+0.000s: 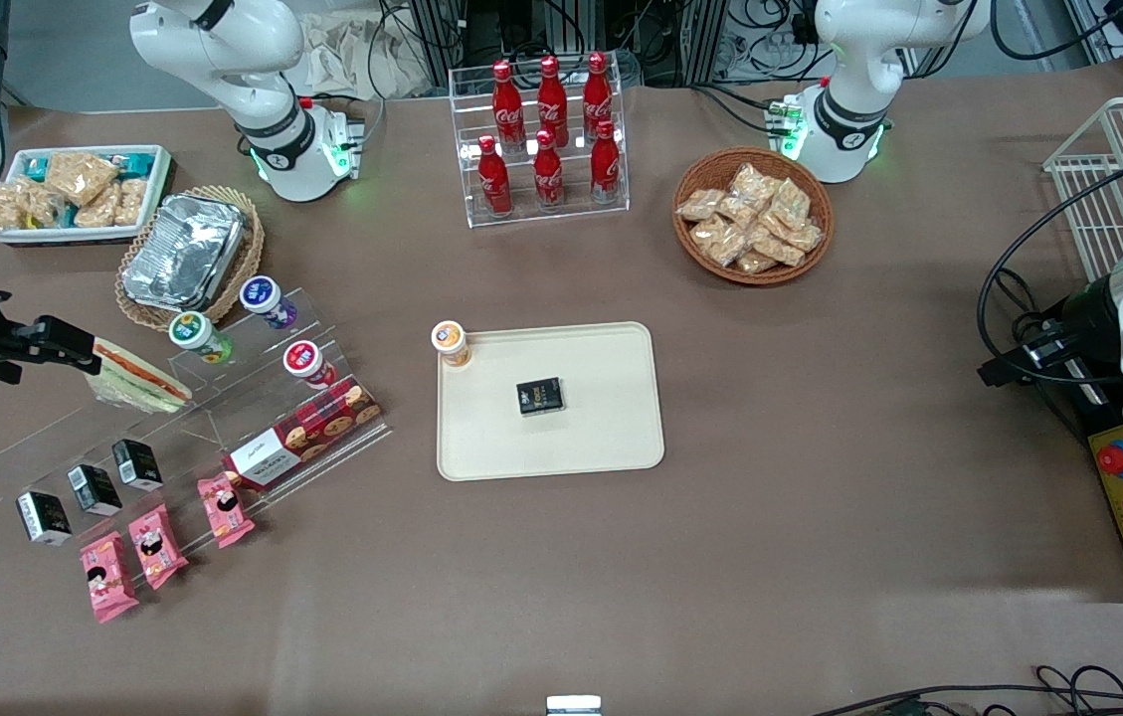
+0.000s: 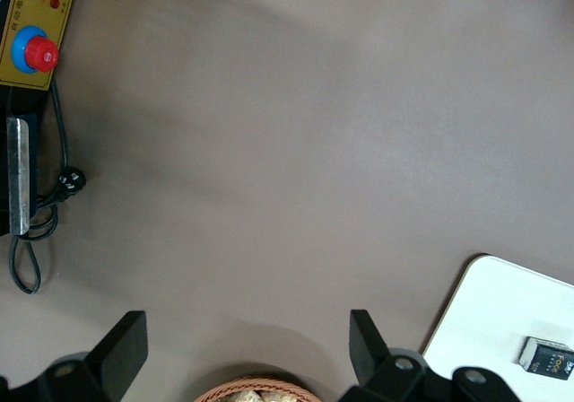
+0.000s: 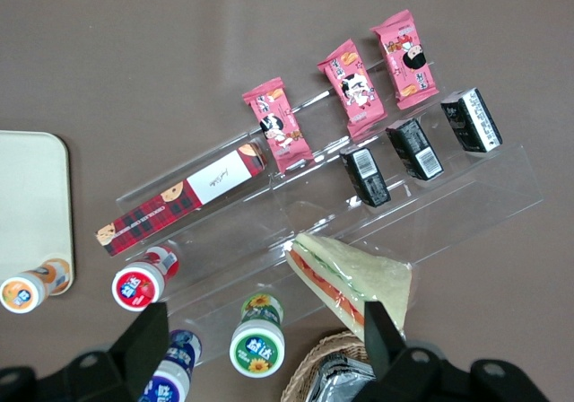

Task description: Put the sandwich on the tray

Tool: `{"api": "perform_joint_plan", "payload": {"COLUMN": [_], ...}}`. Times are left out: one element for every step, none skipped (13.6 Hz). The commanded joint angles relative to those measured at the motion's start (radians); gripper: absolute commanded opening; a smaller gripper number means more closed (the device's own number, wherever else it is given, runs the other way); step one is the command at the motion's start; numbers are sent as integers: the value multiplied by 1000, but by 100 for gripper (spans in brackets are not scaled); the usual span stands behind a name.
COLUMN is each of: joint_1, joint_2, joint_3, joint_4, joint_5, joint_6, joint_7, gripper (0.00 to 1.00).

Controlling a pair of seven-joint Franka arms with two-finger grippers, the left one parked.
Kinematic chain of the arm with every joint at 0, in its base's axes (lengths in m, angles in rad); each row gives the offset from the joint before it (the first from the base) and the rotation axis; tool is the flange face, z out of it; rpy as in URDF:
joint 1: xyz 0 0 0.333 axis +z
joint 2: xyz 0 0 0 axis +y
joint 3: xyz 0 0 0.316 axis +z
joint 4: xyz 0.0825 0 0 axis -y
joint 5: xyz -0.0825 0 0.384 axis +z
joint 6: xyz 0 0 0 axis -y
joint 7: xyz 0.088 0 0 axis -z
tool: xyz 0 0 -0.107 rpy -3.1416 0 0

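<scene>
The sandwich (image 1: 138, 378), a clear-wrapped wedge with red and green filling, lies on the upper step of a clear acrylic shelf (image 1: 223, 418) toward the working arm's end of the table. It also shows in the right wrist view (image 3: 359, 281). My right gripper (image 1: 69, 348) hangs above the shelf next to the sandwich, open and empty. In the right wrist view the gripper (image 3: 265, 335) has one finger (image 3: 381, 330) over the sandwich's edge and a green-lidded bottle (image 3: 258, 337) between the fingers. The cream tray (image 1: 611, 438) lies at the table's middle, apart from the gripper; its edge shows in the right wrist view (image 3: 31, 205).
On the tray are a small black box (image 1: 541, 395) and an orange-lidded bottle (image 1: 450, 341). The shelf holds small bottles, a cookie box (image 1: 307, 433), black boxes and pink packets (image 1: 158, 542). A foil container (image 1: 185, 251) in a wicker basket lies beside the sandwich. A cola rack (image 1: 546, 139) and a snack basket (image 1: 752, 214) stand farther back.
</scene>
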Motion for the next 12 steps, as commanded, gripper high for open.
{"api": "perform_joint_plan", "payload": {"joint_1": [-10,-9,-10,-10,-10,-13,-24,-33,-42,-48,-56,-64], "joint_2": [-27,-40,-52,-64,-86,-104,-125,-151,-184,-214,-240,-263], "joint_3": [7,5,5,-1,-2,-5,-9,-9,-9,-9,-9,-9], "joint_4": [-27,-44,-62,-82,-106,-131,-158,-191,-229,-272,-316,-355], "joint_5": [-23,-23,-23,-23,-23,-23,-23,-24,-24,-32,-35,-35], "joint_6": [-12,-10,-7,-1,5,14,20,28,40,62,88,112], "joint_7": [4,4,4,5,5,4,-1,-7,-9,-9,-13,-16], "gripper": [97,97,97,97,97,97,97,97,97,97,97,97]}}
